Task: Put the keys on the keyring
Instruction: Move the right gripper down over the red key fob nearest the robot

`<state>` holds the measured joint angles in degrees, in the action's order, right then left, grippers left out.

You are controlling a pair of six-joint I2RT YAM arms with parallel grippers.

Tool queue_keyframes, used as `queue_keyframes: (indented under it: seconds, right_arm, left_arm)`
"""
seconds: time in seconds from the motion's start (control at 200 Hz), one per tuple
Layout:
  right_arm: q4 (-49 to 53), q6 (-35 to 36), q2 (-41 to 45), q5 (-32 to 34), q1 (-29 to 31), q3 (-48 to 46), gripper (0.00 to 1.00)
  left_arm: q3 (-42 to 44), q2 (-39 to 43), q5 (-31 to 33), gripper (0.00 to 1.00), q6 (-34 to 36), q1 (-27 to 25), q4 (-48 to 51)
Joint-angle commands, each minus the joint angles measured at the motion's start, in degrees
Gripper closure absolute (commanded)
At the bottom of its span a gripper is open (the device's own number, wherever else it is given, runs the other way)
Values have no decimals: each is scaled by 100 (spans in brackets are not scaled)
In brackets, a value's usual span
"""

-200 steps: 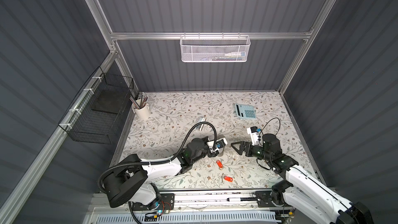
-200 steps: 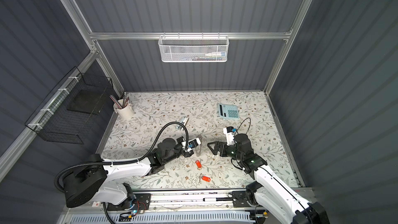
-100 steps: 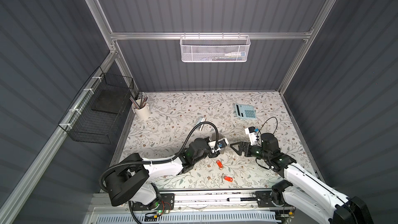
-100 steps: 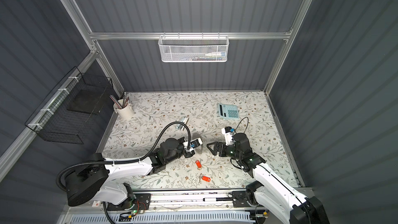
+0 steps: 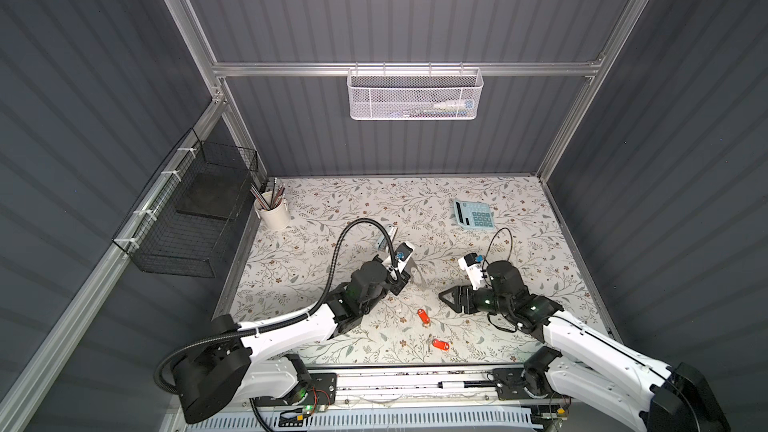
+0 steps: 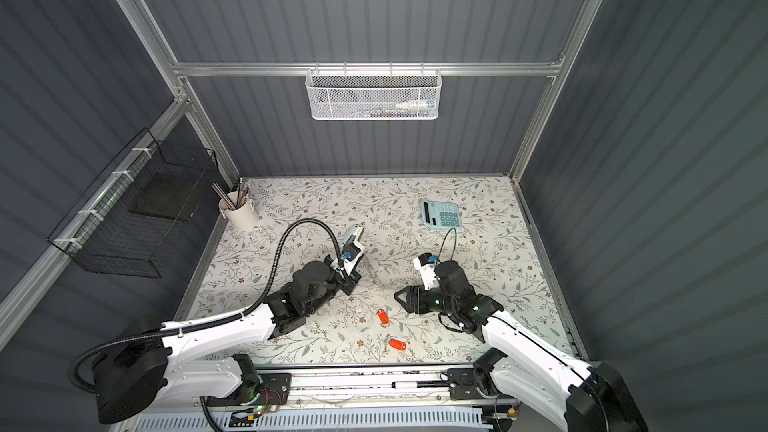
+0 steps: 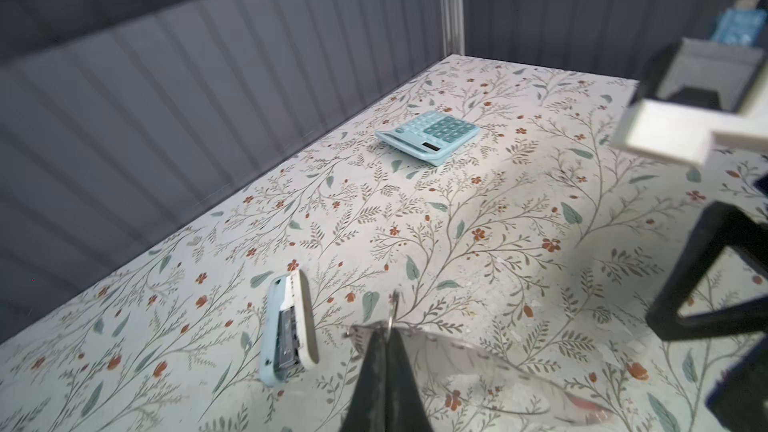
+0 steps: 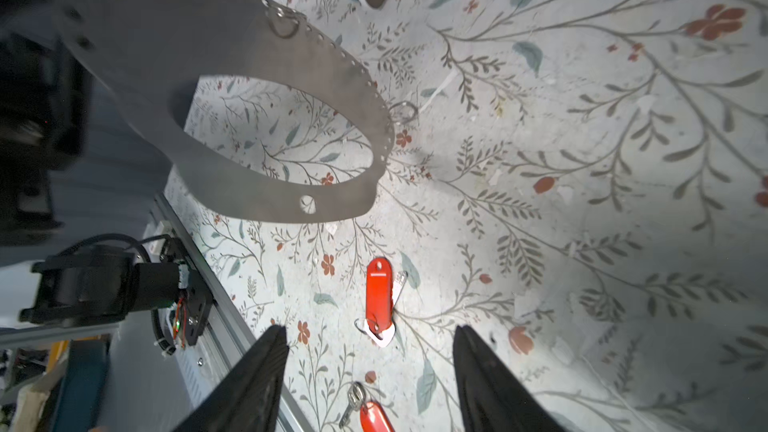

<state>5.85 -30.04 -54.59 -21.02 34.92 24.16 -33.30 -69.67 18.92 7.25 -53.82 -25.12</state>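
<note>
The right end effector is hovering with jaws apart and empty, framing the nearer key, a red tag lying low in the centre of the right wrist view; the second key is lying at the bottom edge, both on the tabletop. The left end effector is clamping the keyring by its rim, holding it clear of the tabletop at upper left. The right one should be closing across the tag's narrow sides, leaving its metal loop free.
</note>
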Motion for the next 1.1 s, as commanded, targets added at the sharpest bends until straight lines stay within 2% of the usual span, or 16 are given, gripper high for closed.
queue_keyframes:
  seconds: [0.0, 0.165, 0.265, 0.465, 0.73, 1.096]
  right_arm:
    - [483, -33, -295, 788, 438, 310, 41]
    - [976, -576, -1125, 1434, 1181, 808, 44]
    - [1202, -888, -1650, 1761, 1585, 1111, 49]
    - [1818, -1316, -2385, 2483, 2411, 1767, 52]
    - [2173, -1425, -3187, 2560, 2731, 2349, 55]
    - [2427, -1426, -3686, 2547, 2808, 2688, 63]
  left_arm:
    - [-153, 384, 249, 100, -766, 103, 750]
    - [-13, 918, 268, 100, -1054, 136, 1165]
    - [26, 1066, 236, 100, -1142, 140, 1334]
    - [86, 1312, 230, 100, -1241, 151, 1610]
    - [312, 1654, 270, 100, -1324, 152, 1733]
    - [543, 1798, 297, 100, -1537, 146, 1783]
